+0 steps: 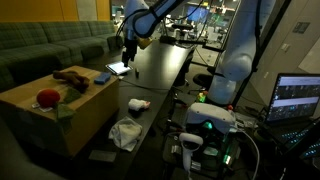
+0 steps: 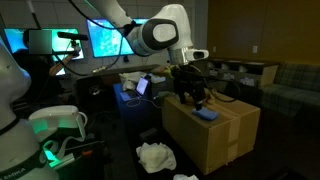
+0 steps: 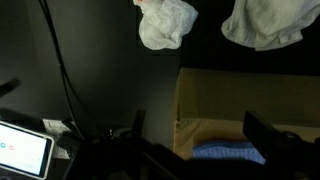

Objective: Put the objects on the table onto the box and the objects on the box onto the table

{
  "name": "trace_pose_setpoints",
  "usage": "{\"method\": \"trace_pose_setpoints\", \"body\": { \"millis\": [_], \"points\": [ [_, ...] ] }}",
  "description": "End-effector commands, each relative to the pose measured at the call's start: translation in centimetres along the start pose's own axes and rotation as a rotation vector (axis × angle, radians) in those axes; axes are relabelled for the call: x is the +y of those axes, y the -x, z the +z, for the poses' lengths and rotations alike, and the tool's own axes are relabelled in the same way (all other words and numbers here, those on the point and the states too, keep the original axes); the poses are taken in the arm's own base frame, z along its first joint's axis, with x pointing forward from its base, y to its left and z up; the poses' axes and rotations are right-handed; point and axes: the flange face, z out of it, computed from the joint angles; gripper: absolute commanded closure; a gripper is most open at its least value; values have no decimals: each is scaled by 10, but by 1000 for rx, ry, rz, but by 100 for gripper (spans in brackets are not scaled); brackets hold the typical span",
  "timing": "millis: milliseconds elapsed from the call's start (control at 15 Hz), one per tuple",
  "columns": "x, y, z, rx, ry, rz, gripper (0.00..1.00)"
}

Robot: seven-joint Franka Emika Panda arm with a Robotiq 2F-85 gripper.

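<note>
- Jaw state: my Robotiq gripper is fully released. Both fingers are spread wide and nothing is between them.
- Task's thing: a flat blue soft-looking pad lies on the flat top of the large tan cardboard box, near a corner of it. I judge this to be the item due for transfer off the box.
- Governing relation: the pad sits off to one side of me, not yet beneath my fingers. The exterior view shows me hovering above and to the side of it, not touching.
- Long axis: in the wrist view the pad's longer side appears to run from finger to finger, along my closing line. Gripping it at this angle would then pinch it end to end, so a wrist turn to take the short side looks advisable. I cannot tell its thickness.
- Destination: the long black table lies just beside me, past the box edge.
- Other items: a red round object and a brown elongated object rest on the box, well apart from me.
- Crumpled white cloths lie beyond the box edge and below its top.
</note>
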Motion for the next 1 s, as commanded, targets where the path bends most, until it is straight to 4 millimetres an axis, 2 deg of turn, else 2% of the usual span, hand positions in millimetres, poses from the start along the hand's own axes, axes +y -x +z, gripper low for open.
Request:
{"method": "trace_pose_setpoints", "body": {
  "millis": [0, 267, 333, 400, 467, 733, 933],
  "points": [
    [-7, -49, 9, -4, 15, 165, 0],
    [-22, -97, 25, -31, 42, 396, 0],
    [-28, -109, 37, -37, 54, 448, 0],
    [-29, -118, 37, -41, 63, 502, 0],
    [-32, -128, 48, -44, 82, 552, 0],
    [-31, -158, 67, -81, 146, 752, 0],
    [-30, -171, 84, -118, 176, 853, 0]
  ]
}}
